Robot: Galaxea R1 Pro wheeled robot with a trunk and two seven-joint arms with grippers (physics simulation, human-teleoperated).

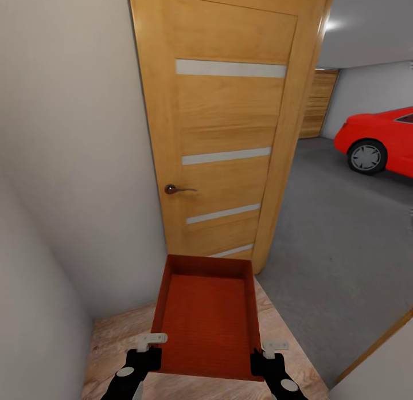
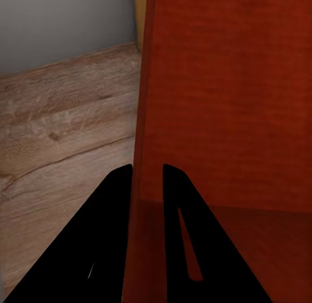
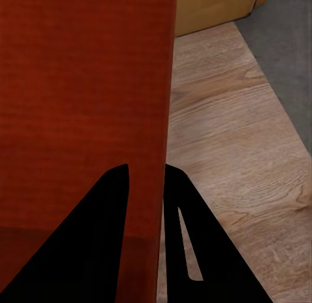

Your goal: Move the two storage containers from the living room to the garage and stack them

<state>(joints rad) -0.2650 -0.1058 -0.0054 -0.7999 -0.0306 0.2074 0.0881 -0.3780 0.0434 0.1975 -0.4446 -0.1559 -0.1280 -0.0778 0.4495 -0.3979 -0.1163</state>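
Observation:
I hold one rust-red storage container point(image 1: 206, 317) level in front of me, above the wood-plank floor point(image 1: 115, 348). My left gripper point(image 1: 150, 345) is shut on its left wall near the closest corner, and my right gripper point(image 1: 269, 351) is shut on its right wall. In the left wrist view the fingers point(image 2: 117, 186) pinch the red wall point(image 2: 227, 101) of the container. In the right wrist view the fingertips point(image 3: 117, 183) clamp the other wall point(image 3: 84, 88). The bin is empty. The garage's dark grey floor point(image 1: 338, 234) begins just ahead on the right.
An open wooden door point(image 1: 229, 130) with a handle point(image 1: 172, 189) stands straight ahead, close to the container's far end. A white wall point(image 1: 69, 159) closes in the left side. A red car point(image 1: 381, 139) is parked at the far right in the garage. A wall corner point(image 1: 384, 360) sits at the lower right.

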